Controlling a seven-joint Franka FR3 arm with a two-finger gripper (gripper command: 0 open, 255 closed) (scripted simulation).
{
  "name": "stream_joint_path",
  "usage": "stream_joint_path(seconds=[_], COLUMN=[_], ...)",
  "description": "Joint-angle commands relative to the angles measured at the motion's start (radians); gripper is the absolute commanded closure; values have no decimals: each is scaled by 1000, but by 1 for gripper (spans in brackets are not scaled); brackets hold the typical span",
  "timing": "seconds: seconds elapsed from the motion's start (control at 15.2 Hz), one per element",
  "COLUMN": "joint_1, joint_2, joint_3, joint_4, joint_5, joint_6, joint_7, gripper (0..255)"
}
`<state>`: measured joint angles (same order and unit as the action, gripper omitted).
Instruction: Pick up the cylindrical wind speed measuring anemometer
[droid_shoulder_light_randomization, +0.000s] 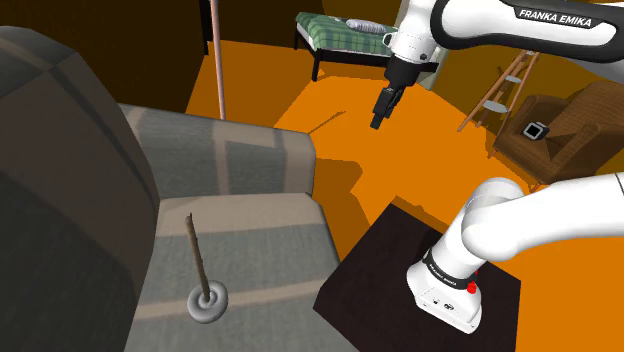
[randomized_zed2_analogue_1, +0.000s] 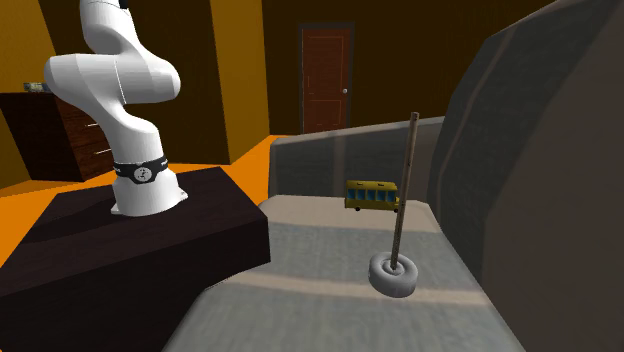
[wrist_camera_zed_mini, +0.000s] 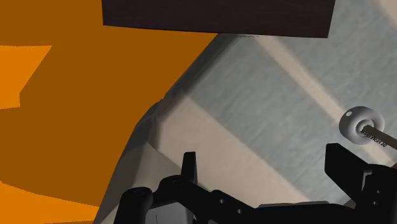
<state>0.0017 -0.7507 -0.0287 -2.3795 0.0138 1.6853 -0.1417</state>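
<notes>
The anemometer (droid_shoulder_light_randomization: 207, 302) stands on the seat of a grey sofa (droid_shoulder_light_randomization: 250, 230), nearer the backrest than the seat's front edge and well short of the armrest. It is a low, pale grey ring-shaped base with a thin brown rod rising from its middle, roughly upright with a slight lean. In the wrist view the base (wrist_camera_zed_mini: 361, 124) shows as a light ring with a dark centre, and the rod carries small lettering too fine to read. In the second exterior view a yellow toy bus (randomized_zed2_analogue_1: 372, 195) sits on the seat close to the armrest, apart from the anemometer (randomized_zed2_analogue_1: 393, 277). The gripper (droid_shoulder_light_randomization: 380, 118) hangs high over the orange floor (droid_shoulder_light_randomization: 330, 150) beyond the armrest, well apart from the anemometer; its fingers (wrist_camera_zed_mini: 189, 168) stand wide apart, holding nothing. The arm's black stand (droid_shoulder_light_randomization: 400, 270) sits beside the sofa's front edge.
</notes>
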Motion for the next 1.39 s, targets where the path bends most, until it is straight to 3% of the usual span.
stream_joint_path(seconds=[0.0,0.66,0.99,1.32], joint_1=[0,25,16,-25], joint_2=[0,1,84,215], joint_3=[0,288,442,604], joint_4=[0,-65,-26,60], joint_5=[0,143,187,185], joint_6=[0,113,183,250], joint_7=[0,430,648,876], gripper=[0,0,0,0])
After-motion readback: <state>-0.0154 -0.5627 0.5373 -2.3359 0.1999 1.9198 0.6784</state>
